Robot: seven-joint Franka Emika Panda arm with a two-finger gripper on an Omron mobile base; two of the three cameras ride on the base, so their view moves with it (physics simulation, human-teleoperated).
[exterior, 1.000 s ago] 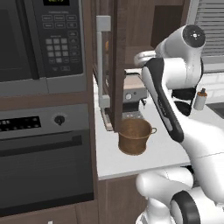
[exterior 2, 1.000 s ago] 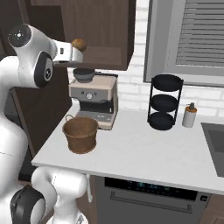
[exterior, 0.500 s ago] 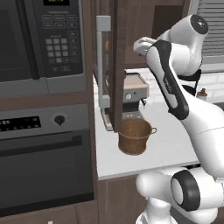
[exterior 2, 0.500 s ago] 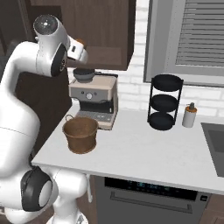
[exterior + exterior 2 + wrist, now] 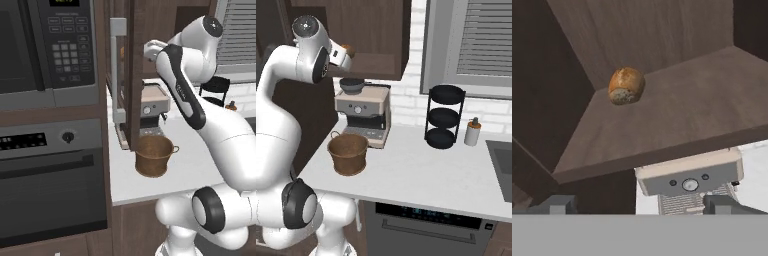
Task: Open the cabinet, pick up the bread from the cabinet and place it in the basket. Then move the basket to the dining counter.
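Observation:
The cabinet (image 5: pixel 376 35) stands open, and its door (image 5: pixel 131 75) with the grey bar handle (image 5: pixel 118 75) is edge-on in the left base view. The bread (image 5: pixel 626 86), a small golden-brown bun, lies on the cabinet's shelf (image 5: pixel 677 120) near the back corner. My gripper (image 5: pixel 641 205) is open and empty, just outside the shelf's front edge and short of the bread (image 5: pixel 347 49). The copper-toned basket (image 5: pixel 348 152) stands on the white counter below, in front of the coffee machine. The dining counter is out of view.
A coffee machine (image 5: pixel 363 112) sits directly under the cabinet. Further right on the counter (image 5: pixel 421 175) are a black tiered rack (image 5: pixel 443 117), a soap bottle (image 5: pixel 472 132) and a sink edge (image 5: pixel 502 157). A microwave (image 5: pixel 45 45) and an oven (image 5: pixel 50 180) are left of the door.
The arm has straightened upward and swung the hand toward the cabinet opening, nearer the bread. The jaws have stayed open. Basket and bread have not moved.

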